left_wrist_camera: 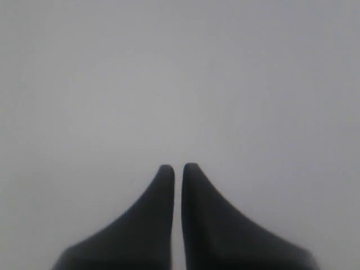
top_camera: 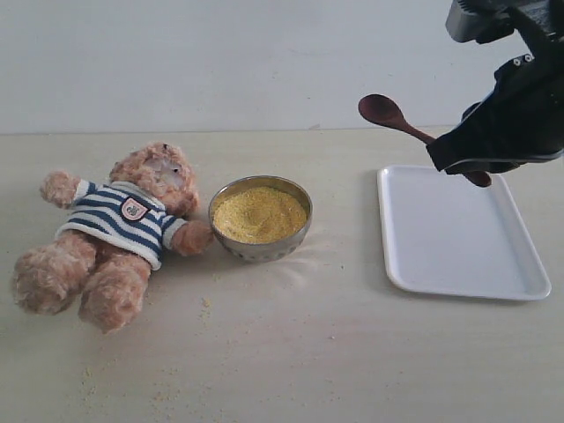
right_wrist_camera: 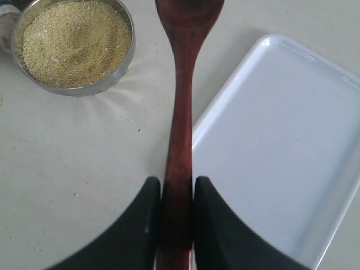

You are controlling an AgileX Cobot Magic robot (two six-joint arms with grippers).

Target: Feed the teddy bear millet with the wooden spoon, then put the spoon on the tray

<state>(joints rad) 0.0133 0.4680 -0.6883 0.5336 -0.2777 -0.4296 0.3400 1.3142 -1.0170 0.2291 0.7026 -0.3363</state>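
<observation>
Right claw (right_wrist_camera: pixel 177 185) clamps slim dark reddish-brown wooden spoon (top_camera: pixel 381 110), aloft near edge of flat white plastic tray (top_camera: pixel 458 247); spoon tip apparently empty. Yellow millet (top_camera: pixel 258 214) heaped in shiny metal bowl (top_camera: pixel 305 226) beside fluffy striped-sweater teddy bear (top_camera: pixel 123 225). Feeding unconfirmed; tray placement pending. Left claw (left_wrist_camera: pixel 178 169) closed, empty.

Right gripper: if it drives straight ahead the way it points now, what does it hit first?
Probably the table top: the dark wooden spoon it grips leads over bare table, between the round metal millet bowl and white rectangular tray. Height unclear.
</observation>
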